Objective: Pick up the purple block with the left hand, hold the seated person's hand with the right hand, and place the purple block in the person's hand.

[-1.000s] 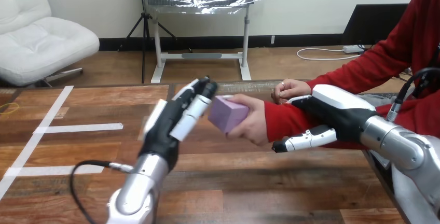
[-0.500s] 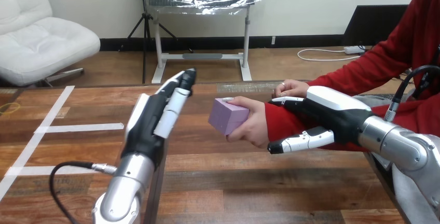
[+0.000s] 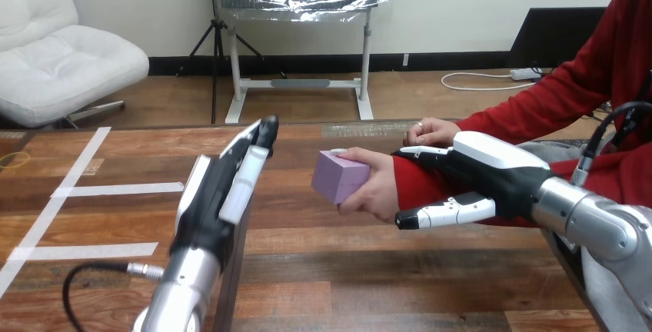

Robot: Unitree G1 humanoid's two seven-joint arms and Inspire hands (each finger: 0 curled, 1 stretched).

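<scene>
One block (image 3: 340, 176) is in play: a pale purple cuboid with flat faces and crisp edges, its top face lighter than the side turned toward the camera. It is off the table (image 3: 323, 270), held over the middle of the boards in the person's hand (image 3: 377, 186), which grips it from the right with one fingertip on its top and others under its lower edge. Two robot hands show. The left hand (image 3: 219, 190) stands raised to the left of the block, its fingers straight and close together, pointing up and away; it holds nothing, and a clear gap lies between it and the block. The right hand (image 3: 484, 164) comes in from the right and is spread open around the red-sleeved wrist just behind the block-holding hand, its fingers (image 3: 423, 151) laid over the top and its thumb (image 3: 438, 214) reaching beneath. Two of the person's hands show: the second hand (image 3: 432, 129) lies at the table's far edge, just behind the right hand's fingers. Three strips of white tape (image 3: 115, 190) mark the table's left part.
</scene>
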